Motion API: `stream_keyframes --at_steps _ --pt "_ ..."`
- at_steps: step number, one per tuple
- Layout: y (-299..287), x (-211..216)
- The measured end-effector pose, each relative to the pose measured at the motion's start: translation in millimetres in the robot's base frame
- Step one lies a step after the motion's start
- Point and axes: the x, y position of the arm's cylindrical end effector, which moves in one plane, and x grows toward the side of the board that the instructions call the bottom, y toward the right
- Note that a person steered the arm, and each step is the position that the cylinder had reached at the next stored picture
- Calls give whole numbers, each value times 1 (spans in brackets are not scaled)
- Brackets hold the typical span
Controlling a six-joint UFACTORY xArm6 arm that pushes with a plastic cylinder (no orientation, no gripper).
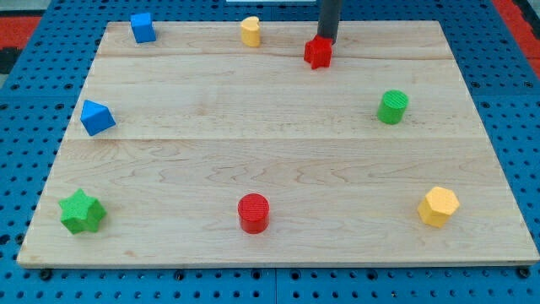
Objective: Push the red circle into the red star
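A pale wooden board [278, 143] lies on a blue perforated table. Nearest the view's bottom, the red circle [253, 212] stands alone, untouched. Well apart, at the view's top, the red star [317, 52] sits with the rod's tip [326, 40] just behind it, apparently touching. The rod has no jaws and holds nothing. Judged from this layout, the push has not begun; the full distance remains.

two red blocks [318, 52] [253, 212], two blue [143, 27] [97, 117], two yellow [250, 31] [439, 206], two green [392, 107] [82, 211]
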Motion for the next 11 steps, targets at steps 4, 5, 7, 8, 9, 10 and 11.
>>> stream_keyframes --at_steps 4,5,7,8,9,10,11 --pt "-37 292" --pt "-97 341" --pt "-110 272" --pt "-106 275" --pt "-72 296" --pt "-71 265" --pt "-78 261"
